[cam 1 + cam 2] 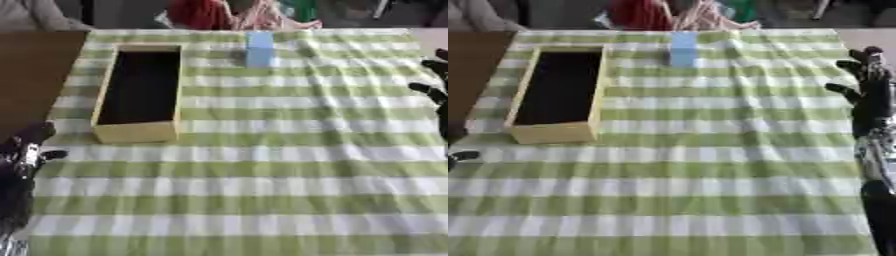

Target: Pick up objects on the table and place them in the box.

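On the left part of the table [262, 190], which is covered with a green and white checked cloth, stands a long yellow box [138, 131] with its open side up. Its inside looks dark, and I cannot see any object in it. The box lies lengthwise, going away from the robot, and its near short wall faces the front edge of the table. A light blue block [259, 49] stands upright near the far edge of the table, just to the right of the far end of the box but not touching it. Between the block and the front edge the cloth gives a wide open area, and the same open area reaches to the right edge. To the left of the box a brown surface [35, 75] shows beside the cloth. The left hand [31, 145] shows at the lower left, near the front corner of the box but apart from it; whether its fingers are apart or together I cannot tell. The right hand [866, 85] is at the right edge of the table, with its fingers spread and pointing left, and it holds nothing. It is well apart from the block.
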